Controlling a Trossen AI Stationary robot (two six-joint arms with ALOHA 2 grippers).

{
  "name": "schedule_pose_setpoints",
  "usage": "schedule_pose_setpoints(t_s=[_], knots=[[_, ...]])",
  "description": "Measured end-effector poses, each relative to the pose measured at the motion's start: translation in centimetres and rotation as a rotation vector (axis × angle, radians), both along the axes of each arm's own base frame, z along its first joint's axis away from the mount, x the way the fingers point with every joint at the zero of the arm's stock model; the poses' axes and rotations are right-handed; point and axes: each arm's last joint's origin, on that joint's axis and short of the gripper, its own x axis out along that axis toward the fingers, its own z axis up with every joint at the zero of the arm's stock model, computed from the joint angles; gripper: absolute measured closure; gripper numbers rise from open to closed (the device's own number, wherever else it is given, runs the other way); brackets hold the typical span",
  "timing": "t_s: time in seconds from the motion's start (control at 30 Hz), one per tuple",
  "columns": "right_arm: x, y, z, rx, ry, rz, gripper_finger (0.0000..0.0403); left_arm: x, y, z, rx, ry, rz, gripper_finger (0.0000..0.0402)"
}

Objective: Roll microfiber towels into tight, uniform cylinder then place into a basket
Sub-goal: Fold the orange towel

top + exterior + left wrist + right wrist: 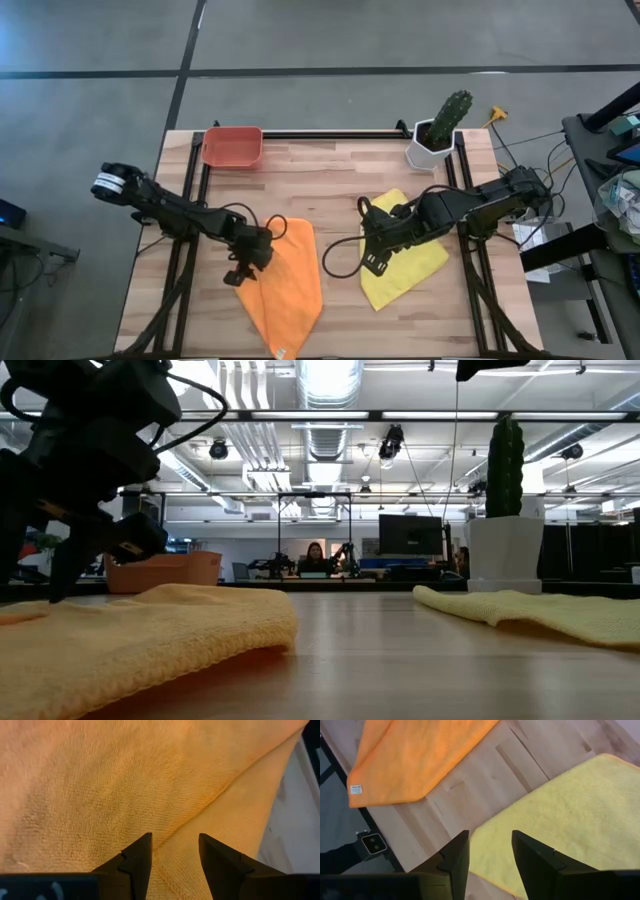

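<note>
Orange towel (283, 290): lower centre-left of the high view, flat on the desk (330, 175), folded over itself with a diagonal fold edge; a small tag shows at one corner in the right wrist view.
Yellow towel (405, 262): lower centre-right of the high view, flat, lying askew, partly under the right arm.
Basket (232, 146): upper left of the desk in the high view, well apart from both towels; looks empty.
Left gripper (240, 270): over the orange towel's left edge; fingers (137, 860) parted a little, straddling the fold line, nothing held.
Right gripper (372, 262): over the yellow towel's left edge; fingers parted a little, empty, cloth edge showing between them.
Handling, judged: both towels soft, limp, light; napped cloth should grip well but will sag, bunch and spring open if let go. No stiffness to push against.
Where to hold, judged: pinch a free edge or corner, then roll along the cloth; the orange one's doubled fold edge gives a thicker bite.
Progress, judged: neither towel rolled yet.
Count: towels 2 (one orange, one yellow); basket 1; cactus pot (433, 143) 1, upper right, not part of the job; arms 2.
</note>
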Motion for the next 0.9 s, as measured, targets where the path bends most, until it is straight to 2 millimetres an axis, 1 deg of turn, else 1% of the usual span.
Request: schedule_pose_setpoints(t_s=[0.1, 0.3, 0.47, 0.57, 0.77, 0.9], knots=[[0.0, 0.0, 0.0, 0.000, 0.000, 0.000, 0.0260, -0.1, 0.0, 0.0, -0.003, -0.004, -0.007, 0.0256], [0.0, 0.0, 0.0, -0.002, -0.005, 0.004, 0.0266, -0.1, -0.3, -0.8, 0.027, -0.004, -0.093, 0.0256], [0.0, 0.0, 0.0, 0.004, -0.005, -0.008, 0.0264, -0.1, -0.2, -1.4, 0.064, 0.035, -0.089, 0.0256], [0.0, 0.0, 0.0, 0.008, -0.005, -0.018, 0.0261, -0.2, -0.2, -1.2, 0.066, 0.044, -0.063, 0.0256], [-0.1, 0.3, 0.0, 0.012, -0.006, -0.016, 0.0266, -0.8, 0.1, 0.2, 0.089, 0.008, -0.018, 0.0256], [-0.1, 0.4, -0.1, 0.009, -0.005, -0.014, 0.0269, -1.6, 0.4, 0.1, 0.125, 0.073, -0.011, 0.0256]])
